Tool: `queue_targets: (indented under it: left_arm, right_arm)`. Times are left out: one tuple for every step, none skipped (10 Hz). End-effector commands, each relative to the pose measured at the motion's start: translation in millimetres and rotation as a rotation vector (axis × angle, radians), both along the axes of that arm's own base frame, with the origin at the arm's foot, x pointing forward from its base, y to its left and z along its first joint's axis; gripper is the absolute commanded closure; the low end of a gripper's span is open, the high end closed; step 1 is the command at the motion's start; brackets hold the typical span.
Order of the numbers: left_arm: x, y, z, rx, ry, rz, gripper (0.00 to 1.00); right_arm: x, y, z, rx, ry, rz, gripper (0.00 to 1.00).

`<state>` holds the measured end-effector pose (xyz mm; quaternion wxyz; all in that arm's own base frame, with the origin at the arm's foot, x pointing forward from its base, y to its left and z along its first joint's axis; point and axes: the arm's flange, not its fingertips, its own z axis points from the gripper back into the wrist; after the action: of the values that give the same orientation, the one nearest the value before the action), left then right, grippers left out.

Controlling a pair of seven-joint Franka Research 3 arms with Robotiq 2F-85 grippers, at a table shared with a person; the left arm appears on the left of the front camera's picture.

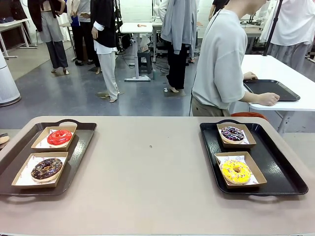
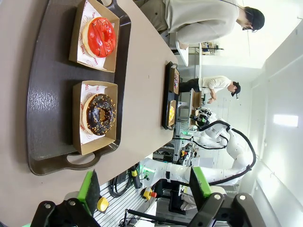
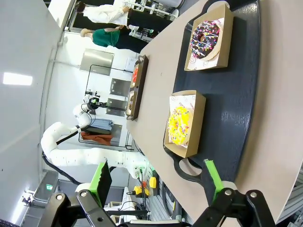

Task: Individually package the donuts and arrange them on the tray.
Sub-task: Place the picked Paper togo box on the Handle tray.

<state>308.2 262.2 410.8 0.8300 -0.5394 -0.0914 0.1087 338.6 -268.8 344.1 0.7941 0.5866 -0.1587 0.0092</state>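
Already, you have every donut in its own package, going by how things lie. On the left of the beige tabletop (image 1: 147, 182) sits a dark brown plastic tray (image 1: 81, 142); on it the glossy red ring donut (image 1: 59, 137) lies in an open kraft-card box (image 1: 42, 139) at the far end, and the chocolate-brown ring donut with sprinkles (image 1: 47, 168) lies in a second card box (image 1: 22, 178) nearer you. On the right, a black plastic tray (image 1: 275, 167) carries the dark purple ring donut with light sprinkles (image 1: 233, 133) in its card box (image 1: 248, 139), and just in front of it the bright yellow ring donut (image 1: 236, 171) in another (image 1: 256, 176).

So the boxing looks finished and the four boxes stand in tidy pairs, two to a tray. What may be left, if the task wants a single tray, is gathering them; I cannot tell that from here.

Your left tool (image 2: 147, 189) is held back off the table's near side, short of the brown tray, with its green-padded fingers spread wide and nothing between them. Your right tool (image 3: 158, 182) is held back likewise, short of the black tray, spread and empty.
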Motion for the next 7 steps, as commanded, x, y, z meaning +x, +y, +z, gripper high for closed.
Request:
queue_targets:
  left_arm:
    - [-0.4, 0.6, 2.3, -0.001, -0.005, 0.011, 0.0]
    - [-0.4, 0.6, 2.3, -0.001, -0.005, 0.011, 0.0]
    - [-0.4, 0.6, 2.3, -0.001, -0.005, 0.011, 0.0]
    - [-0.4, 0.6, 2.3, -0.001, -0.005, 0.011, 0.0]
    - [-0.4, 0.6, 2.3, -0.001, -0.005, 0.011, 0.0]
    - [-0.4, 0.6, 2.3, -0.001, -0.005, 0.011, 0.0]
    - [-0.4, 0.6, 2.3, -0.001, -0.005, 0.011, 0.0]
  right_arm:
    - [-1.1, -2.6, 0.8, -0.009, 0.006, 0.011, 0.0]
    - [-1.1, -2.6, 0.8, -0.009, 0.006, 0.011, 0.0]
    - [-1.1, -2.6, 0.8, -0.009, 0.006, 0.011, 0.0]
    - [-1.1, -2.6, 0.8, -0.009, 0.006, 0.011, 0.0]
    - [-1.1, -2.6, 0.8, -0.009, 0.006, 0.011, 0.0]
    - [-1.1, -2.6, 0.8, -0.009, 0.006, 0.011, 0.0]
    - [-1.1, -2.6, 0.8, -0.009, 0.006, 0.011, 0.0]
